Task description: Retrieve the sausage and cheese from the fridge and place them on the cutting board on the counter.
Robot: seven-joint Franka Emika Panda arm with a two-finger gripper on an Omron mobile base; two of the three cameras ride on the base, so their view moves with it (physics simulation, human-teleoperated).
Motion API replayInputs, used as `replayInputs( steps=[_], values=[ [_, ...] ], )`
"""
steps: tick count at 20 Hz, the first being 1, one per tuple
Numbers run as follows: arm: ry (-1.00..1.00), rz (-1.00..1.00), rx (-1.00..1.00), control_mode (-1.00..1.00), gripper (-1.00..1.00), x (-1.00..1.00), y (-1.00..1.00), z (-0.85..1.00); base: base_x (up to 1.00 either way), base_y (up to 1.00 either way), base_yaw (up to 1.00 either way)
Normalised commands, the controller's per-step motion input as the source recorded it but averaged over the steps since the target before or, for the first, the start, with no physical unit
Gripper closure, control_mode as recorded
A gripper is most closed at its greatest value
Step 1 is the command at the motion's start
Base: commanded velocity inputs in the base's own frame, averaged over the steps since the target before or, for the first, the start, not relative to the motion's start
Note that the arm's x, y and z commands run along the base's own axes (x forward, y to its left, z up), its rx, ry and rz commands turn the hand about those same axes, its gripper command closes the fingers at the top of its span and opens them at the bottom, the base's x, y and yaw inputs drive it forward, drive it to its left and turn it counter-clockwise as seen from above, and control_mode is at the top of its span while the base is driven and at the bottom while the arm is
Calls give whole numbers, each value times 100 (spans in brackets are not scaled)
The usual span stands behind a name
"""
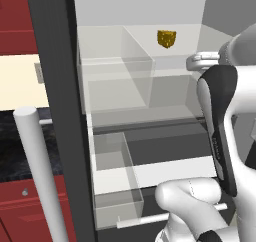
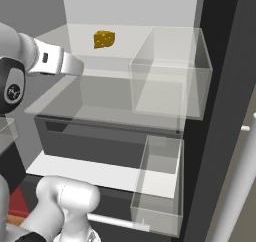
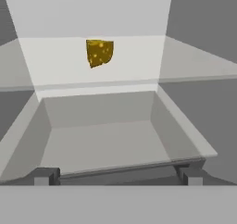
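Observation:
The fridge [image 1: 140, 6] stands open, its pale interior facing me. The cheese [image 1: 166, 38], a golden-yellow wedge with lighter spots, sits alone at the back of the upper shelf [image 2: 103, 39]. In the hand view the cheese [image 3: 99, 52] is ahead and a little left of centre, well beyond my gripper [image 3: 119, 174]. The gripper is open, its fingertips [image 3: 46, 175] far apart with nothing between them. My hand reaches in at shelf height, short of the cheese. The sausage and the cutting board are out of view. A strip of the black counter [image 1: 15, 146] shows left of the fridge.
Clear bins [image 2: 170, 71] hang on the fridge's side, a lower one [image 2: 157, 186] below. A grey drawer [image 3: 106, 135] lies under the cheese shelf. The dark door edge [image 1: 50, 86] and its silver bar handle [image 1: 40, 176] stand at left, with red cabinets [image 1: 20, 206] beyond.

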Motion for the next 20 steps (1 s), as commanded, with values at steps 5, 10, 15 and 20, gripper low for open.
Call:
replayInputs(
  steps=[5, 10, 15, 20],
  values=[
    [-8, 15, 0, -100, -100, 24, 7, 19, 0, 0, 0],
    [0, 2, -4, -100, -100, 51, 13, 2, 0, 0, 0],
    [0, -1, -1, -100, -100, 59, 8, 0, 0, 0, 0],
    [0, -2, 0, -100, -100, 53, 1, 0, 0, 0, 0]
  ],
)
